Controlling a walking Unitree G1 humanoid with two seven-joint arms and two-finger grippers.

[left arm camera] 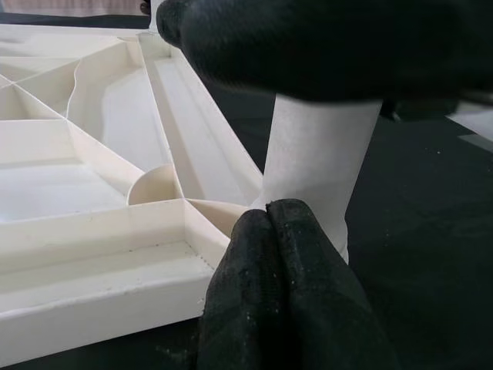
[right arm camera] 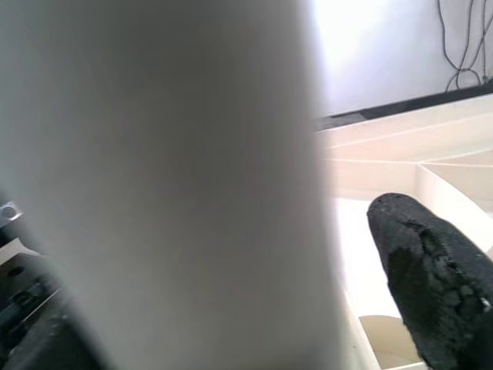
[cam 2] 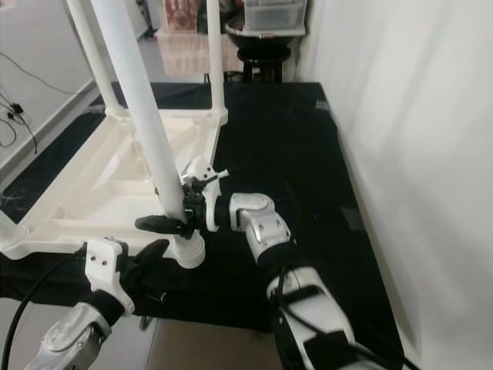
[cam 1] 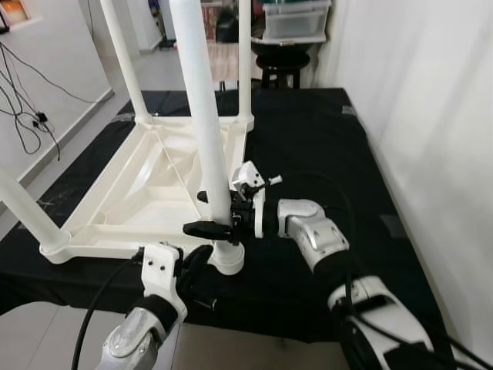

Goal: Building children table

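Note:
The white children's table [cam 1: 146, 196] lies upside down on a black mat [cam 1: 308, 146], its legs pointing up. My right gripper [cam 1: 206, 213] is open around the near right leg [cam 1: 202, 116], a little above the leg's socket [cam 1: 229, 260]. In the right wrist view that leg [right arm camera: 177, 185] looms close, with one black finger [right arm camera: 435, 270] beside it. My left gripper [cam 1: 199, 260] is in the air in front of the leg. In the left wrist view its fingertips [left arm camera: 266, 231] are pressed together, short of the leg [left arm camera: 316, 169].
Three more legs stand up: near left [cam 1: 27, 212], far left [cam 1: 123, 62], far right [cam 1: 245, 62]. A white wall [cam 1: 431, 116] runs close along the right. A black stool [cam 1: 281, 65] and a plastic bin [cam 1: 296, 19] are behind. Cables [cam 1: 27, 116] lie left.

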